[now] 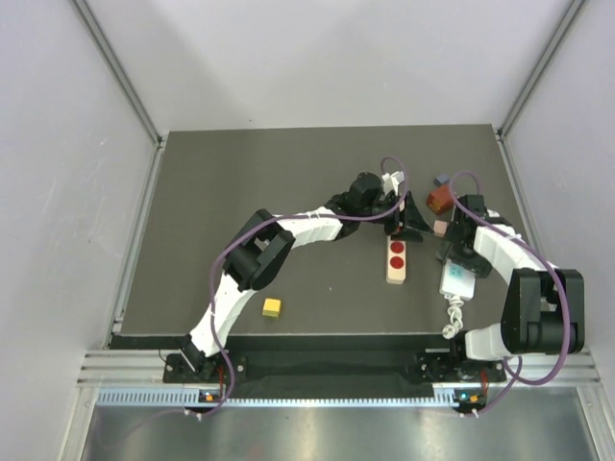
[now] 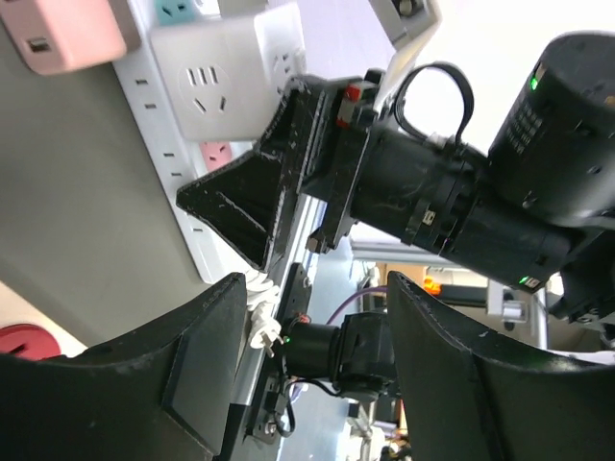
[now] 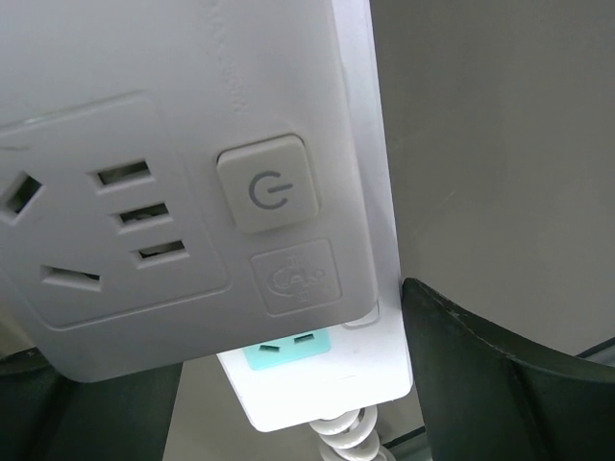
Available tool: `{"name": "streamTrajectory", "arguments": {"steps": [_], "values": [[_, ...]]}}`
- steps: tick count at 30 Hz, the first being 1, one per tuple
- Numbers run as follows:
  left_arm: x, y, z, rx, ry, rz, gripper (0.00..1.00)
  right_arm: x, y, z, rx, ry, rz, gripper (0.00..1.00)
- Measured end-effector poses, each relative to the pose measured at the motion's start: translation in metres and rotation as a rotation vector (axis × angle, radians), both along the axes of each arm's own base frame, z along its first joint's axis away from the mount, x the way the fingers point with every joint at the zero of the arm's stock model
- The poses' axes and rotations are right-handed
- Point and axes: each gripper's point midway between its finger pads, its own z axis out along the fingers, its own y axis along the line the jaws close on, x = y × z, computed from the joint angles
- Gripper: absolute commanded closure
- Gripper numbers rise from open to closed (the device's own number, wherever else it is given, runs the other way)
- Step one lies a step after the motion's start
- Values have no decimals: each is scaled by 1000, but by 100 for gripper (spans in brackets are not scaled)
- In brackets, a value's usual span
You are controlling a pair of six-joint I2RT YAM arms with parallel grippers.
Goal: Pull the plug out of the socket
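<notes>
A white power strip [image 1: 456, 279] lies at the right of the mat, its coiled cord [image 1: 452, 317] trailing toward me. A white cube adapter plug [image 3: 173, 192] with a power button sits in it, above a teal socket [image 3: 288, 348]; it also shows in the left wrist view [image 2: 226, 82]. My right gripper [image 1: 450, 248] straddles the strip [image 3: 327, 384]. Its right finger [image 3: 500, 375] touches the strip's edge; the left finger is mostly hidden under the adapter. My left gripper [image 1: 404, 223] is open and empty [image 2: 317, 298], hovering just left of the strip and facing the right gripper [image 2: 279, 173].
A pink plug [image 2: 67, 34] sits on the mat just left of the strip. A wooden block with two red discs [image 1: 396, 259] lies just left of the strip. A brown block [image 1: 438, 199] lies behind the grippers. A yellow cube [image 1: 272, 307] lies near the left arm.
</notes>
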Motion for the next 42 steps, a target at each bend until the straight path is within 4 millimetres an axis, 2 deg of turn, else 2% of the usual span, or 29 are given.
{"name": "streamTrajectory", "arguments": {"steps": [1,2,3,5,6,16,21,31,42], "values": [[2,1,0,-2,6,5,35,0,0,0,0,0,0,61],[4,2,0,-2,14,10,35,0,0,0,0,0,0,69],[5,2,0,-1,24,15,35,0,0,1,-1,-2,1,83],[9,3,-2,1,41,26,35,0,0,2,0,-9,1,97],[12,2,-3,2,47,33,35,0,0,2,0,-17,0,100],[35,-8,-52,97,113,106,37,-7,8,6,42,-89,31,100],[47,-15,-65,126,120,144,37,-6,13,7,72,-106,59,100],[67,-31,-64,129,94,205,37,-2,22,10,116,-130,105,100],[70,-35,-67,151,87,248,33,1,23,12,132,-155,110,100]]}}
